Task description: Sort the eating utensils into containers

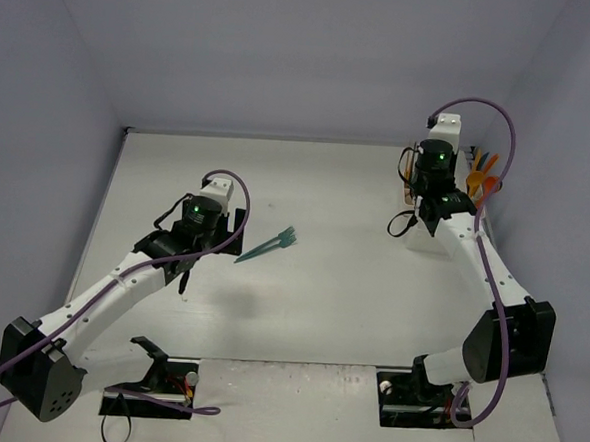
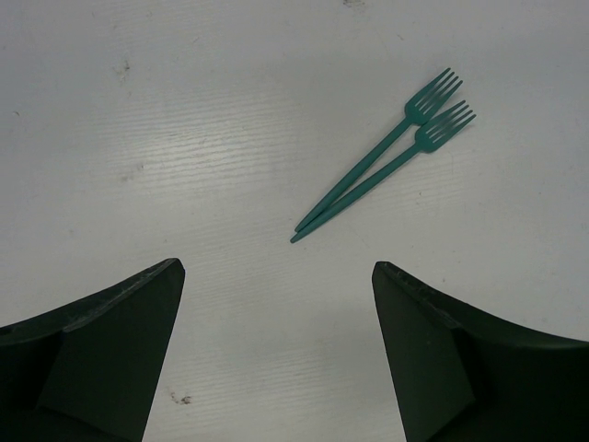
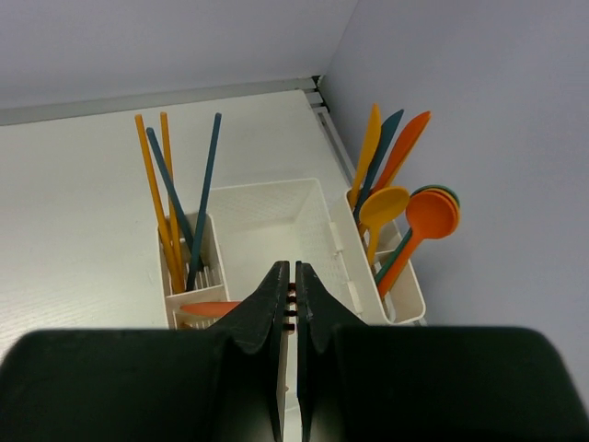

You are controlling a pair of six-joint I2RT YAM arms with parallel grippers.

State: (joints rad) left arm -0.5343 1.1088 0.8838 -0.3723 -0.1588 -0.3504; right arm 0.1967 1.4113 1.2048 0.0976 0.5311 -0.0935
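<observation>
Bright even o/h light, soft shadows, faint sheen on tabletop [image 2: 230, 175].

High rear overview, two wrist close-ups

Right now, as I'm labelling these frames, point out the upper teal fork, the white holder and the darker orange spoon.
upper teal fork [image 2: 366, 161]: left wrist view, mid-handle.
white holder [image 3: 271, 226]: right wrist view, middle compartment floor.
darker orange spoon [image 3: 431, 214]: right wrist view, bowl.
</observation>
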